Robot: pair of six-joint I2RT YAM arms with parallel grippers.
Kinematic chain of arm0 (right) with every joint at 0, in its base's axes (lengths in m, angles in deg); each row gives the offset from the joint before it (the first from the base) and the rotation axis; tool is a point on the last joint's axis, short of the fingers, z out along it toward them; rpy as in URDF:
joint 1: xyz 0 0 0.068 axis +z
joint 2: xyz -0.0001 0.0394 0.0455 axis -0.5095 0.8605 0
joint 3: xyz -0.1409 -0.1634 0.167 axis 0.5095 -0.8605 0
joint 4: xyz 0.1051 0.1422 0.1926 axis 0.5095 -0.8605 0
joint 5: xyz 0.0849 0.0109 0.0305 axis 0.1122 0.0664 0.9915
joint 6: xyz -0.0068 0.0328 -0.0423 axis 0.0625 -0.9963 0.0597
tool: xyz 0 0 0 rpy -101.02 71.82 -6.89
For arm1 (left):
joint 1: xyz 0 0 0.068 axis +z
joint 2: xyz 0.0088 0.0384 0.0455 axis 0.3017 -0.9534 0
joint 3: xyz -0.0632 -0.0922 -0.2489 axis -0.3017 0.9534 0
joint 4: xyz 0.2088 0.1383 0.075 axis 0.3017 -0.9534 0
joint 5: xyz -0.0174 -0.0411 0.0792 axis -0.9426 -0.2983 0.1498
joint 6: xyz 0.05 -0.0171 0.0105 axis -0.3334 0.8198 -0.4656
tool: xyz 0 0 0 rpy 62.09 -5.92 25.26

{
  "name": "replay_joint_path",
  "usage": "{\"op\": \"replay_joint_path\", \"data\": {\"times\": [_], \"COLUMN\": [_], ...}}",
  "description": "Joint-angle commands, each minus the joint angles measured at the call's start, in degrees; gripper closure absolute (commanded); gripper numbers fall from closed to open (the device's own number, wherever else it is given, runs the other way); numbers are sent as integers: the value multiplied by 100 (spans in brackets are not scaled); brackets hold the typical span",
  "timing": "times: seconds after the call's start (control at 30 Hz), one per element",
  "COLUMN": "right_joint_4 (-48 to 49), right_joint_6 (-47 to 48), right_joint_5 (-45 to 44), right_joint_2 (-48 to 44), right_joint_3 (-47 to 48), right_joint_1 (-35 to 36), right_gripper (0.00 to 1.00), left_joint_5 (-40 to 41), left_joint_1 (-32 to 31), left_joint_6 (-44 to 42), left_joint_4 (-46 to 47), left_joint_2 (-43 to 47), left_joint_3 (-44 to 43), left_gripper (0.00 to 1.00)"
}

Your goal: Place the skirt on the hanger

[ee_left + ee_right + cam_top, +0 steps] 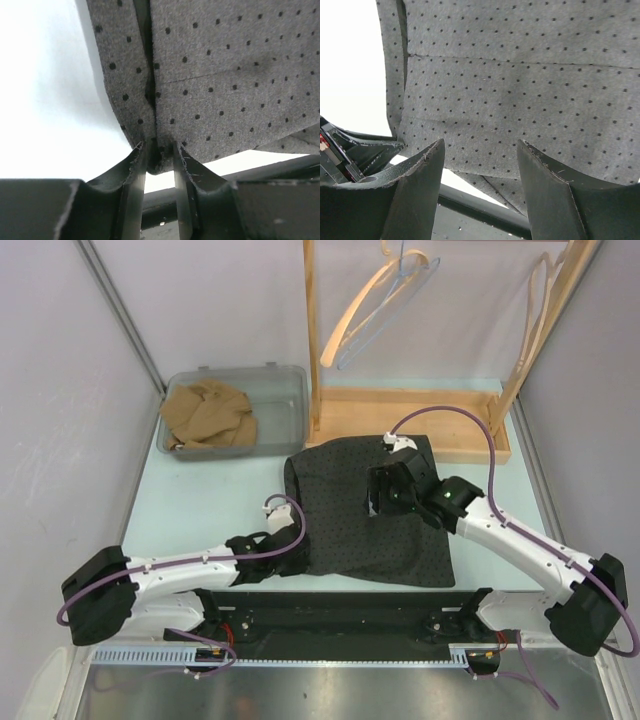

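Observation:
The skirt (370, 515) is dark grey with black dots and lies spread flat on the table in the middle. My left gripper (291, 540) is at the skirt's left near edge; in the left wrist view it (159, 146) is part open around a fold of the skirt (230, 75). My right gripper (384, 496) hovers over the skirt's middle; in the right wrist view it (481, 145) is open and empty above the cloth (520, 85). A pale hanger (385, 295) hangs on the wooden rack (400, 425) at the back.
A clear plastic bin (285, 410) holding tan cloth (210, 415) stands at the back left. A second hanger (535, 310) hangs on the rack's right post. A black rail (340, 605) runs along the table's near edge.

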Motion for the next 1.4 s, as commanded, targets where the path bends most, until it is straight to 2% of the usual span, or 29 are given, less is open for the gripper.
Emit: {"op": "replay_joint_path", "data": {"times": [0.0,0.07,0.17,0.2,0.23,0.3,0.4,0.53,0.67,0.8,0.93,1.0,1.03,1.07,1.1,1.17,1.2,1.23,1.33,1.37], "right_joint_4": [-68,-95,-156,-174,-191,-200,-174,-104,10,221,450,555,582,652,731,1019,1126,1231,1741,1977], "right_joint_6": [30,39,73,65,74,91,109,118,135,118,82,179,197,223,241,328,355,390,452,452], "right_joint_5": [-89,-98,-116,-116,-98,-107,-98,-54,-19,234,481,508,499,508,552,561,491,456,332,332], "right_joint_2": [-245,-307,-377,-403,-421,-474,-527,-544,-518,-474,-439,-413,-421,-447,-482,-657,-728,-790,-922,-914], "right_joint_3": [-2,6,-2,-2,6,-2,6,-2,-2,6,24,94,120,164,234,305,340,445,691,796], "right_joint_1": [-107,-125,-160,-178,-195,-213,-265,-397,-503,-740,-1030,-1109,-1118,-1127,-1109,-1083,-1057,-1004,-942,-934], "right_gripper": [37,37,37,37,37,37,38,37,37,37,38,37,36,34,32,19,12,1,0,0], "left_joint_5": [-295,-321,-357,-339,-296,-156,99,582,549,241,258,460,548,653,889,1163,1355,1435,1446,1436], "left_joint_1": [26,17,17,26,17,26,-53,-141,-167,-176,-185,-185,-176,-176,-176,-176,-176,-167,-132,-115], "left_joint_6": [210,210,70,61,87,122,341,710,1027,1265,1029,879,826,712,589,396,142,18,-693,-817], "left_joint_4": [50,216,357,358,323,165,-116,-520,-705,-1057,-1871,-2233,-2644,-2796,-2963,-3324,-3351,-3334,-3019,-2982], "left_joint_2": [-45,-19,-19,7,25,147,814,2340,3432,3725,3576,3488,3471,3488,3505,3523,3541,3523,3427,3305], "left_joint_3": [187,223,188,144,109,48,82,328,793,1225,989,646,506,217,40,-416,-540,-646,-963,-1146], "left_gripper": [67,68,76,92,100,100,100,100,100,100,99,74,57,35,29,17,15,14,7,1]}}
